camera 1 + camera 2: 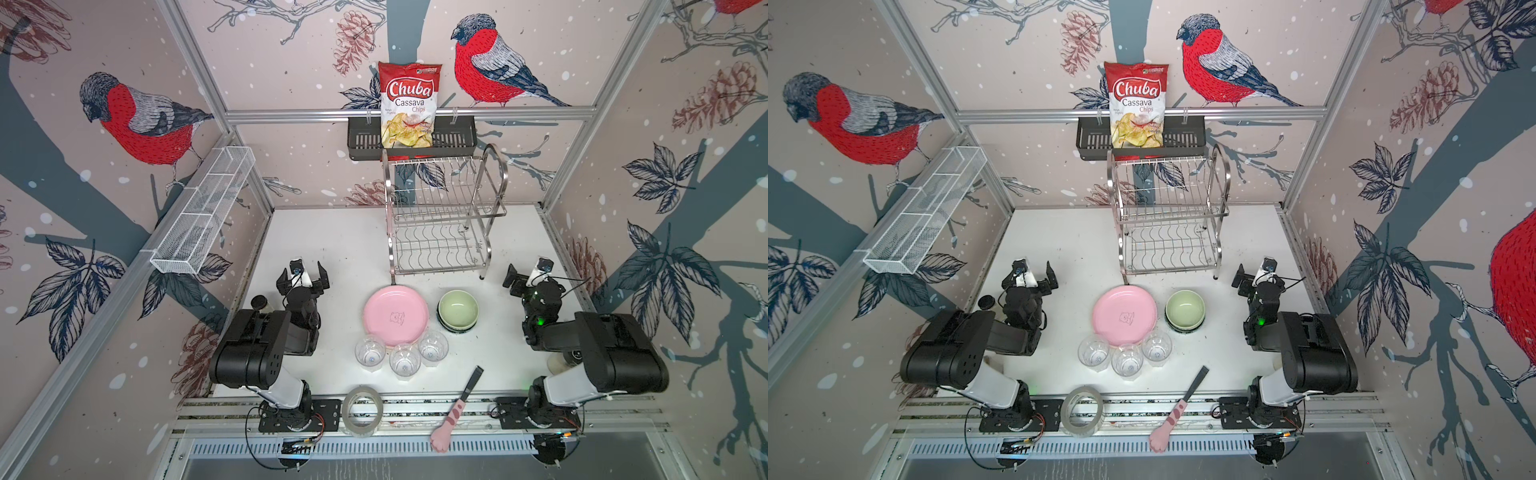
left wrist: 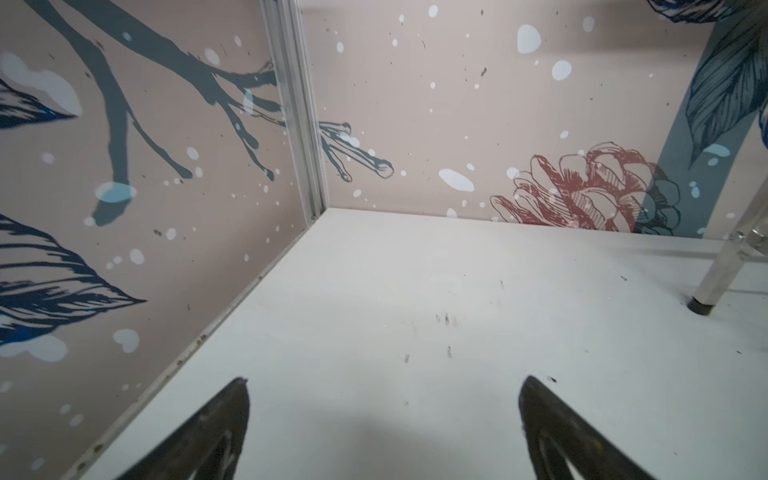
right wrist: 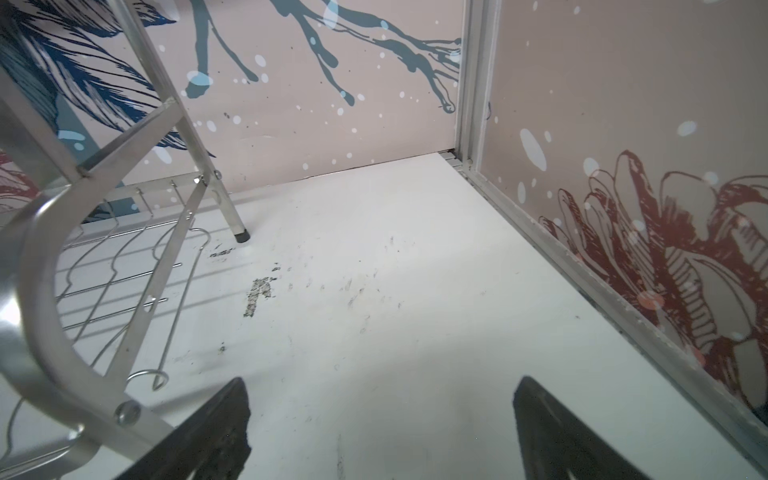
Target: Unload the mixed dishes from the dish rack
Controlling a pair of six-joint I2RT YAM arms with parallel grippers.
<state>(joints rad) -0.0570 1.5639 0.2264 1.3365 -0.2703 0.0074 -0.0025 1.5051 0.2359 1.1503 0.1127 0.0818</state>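
left gripper: I see the fingers spread wide, nothing held.
right gripper: same, wide apart, nothing held.
dish rack: shiny two-tier steel wire with looped handles. It stands ahead of both sets of fingertips, between them.
dishes: pink plate, pale green bowl and clear glasses sit on the table, behind the fingertips.

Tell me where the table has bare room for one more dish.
Bare table lies left of the dish rack, between the left gripper and the back wall, and in the strip right of the rack toward the right gripper. Crowded: before the rack, where the pink plate, green bowls and three glasses stand close.
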